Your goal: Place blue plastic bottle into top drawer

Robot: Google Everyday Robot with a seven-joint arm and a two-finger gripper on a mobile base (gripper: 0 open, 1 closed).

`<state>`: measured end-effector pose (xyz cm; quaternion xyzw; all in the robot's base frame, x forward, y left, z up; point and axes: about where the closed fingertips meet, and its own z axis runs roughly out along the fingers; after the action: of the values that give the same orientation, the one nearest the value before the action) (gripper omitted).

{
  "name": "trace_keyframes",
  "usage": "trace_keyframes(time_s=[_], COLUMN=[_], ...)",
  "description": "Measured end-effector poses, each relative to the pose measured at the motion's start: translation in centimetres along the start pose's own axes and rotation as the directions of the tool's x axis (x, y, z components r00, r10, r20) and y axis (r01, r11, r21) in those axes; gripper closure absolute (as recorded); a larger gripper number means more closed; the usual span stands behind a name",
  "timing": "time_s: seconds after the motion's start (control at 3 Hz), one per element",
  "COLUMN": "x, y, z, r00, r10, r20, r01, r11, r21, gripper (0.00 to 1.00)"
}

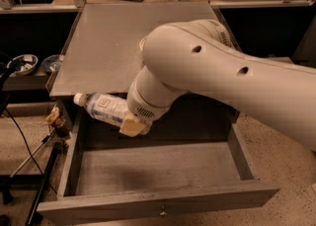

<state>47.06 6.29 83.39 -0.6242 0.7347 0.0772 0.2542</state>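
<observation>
Nothing you can read: the label on the blue plastic bottle, clamped in the gripper over the top drawer, is illegible.

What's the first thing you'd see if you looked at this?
A big white robot arm reaches in from the right and fills part of the view. Its gripper holds the blue plastic bottle tilted, cap to the left, above the back-left part of the open top drawer.
</observation>
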Motion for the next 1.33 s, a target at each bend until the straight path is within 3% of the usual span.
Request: trace_keyframes(time_s=[0.33, 1.0, 1.33], x=[0.0, 2.5, 2.5], y=[0.3, 4.4, 4.7], z=[0.4, 6.2, 6.4], r00=[1.0, 0.998, 0.998], r10=[0.009, 0.053, 0.044], r20=[-0.006, -0.041, -0.052], r01=[-0.009, -0.058, -0.049], r11=[0.9999, 0.9923, 0.994], r21=[-0.004, -0.109, -0.098], gripper=[1.0, 1.0, 1.0])
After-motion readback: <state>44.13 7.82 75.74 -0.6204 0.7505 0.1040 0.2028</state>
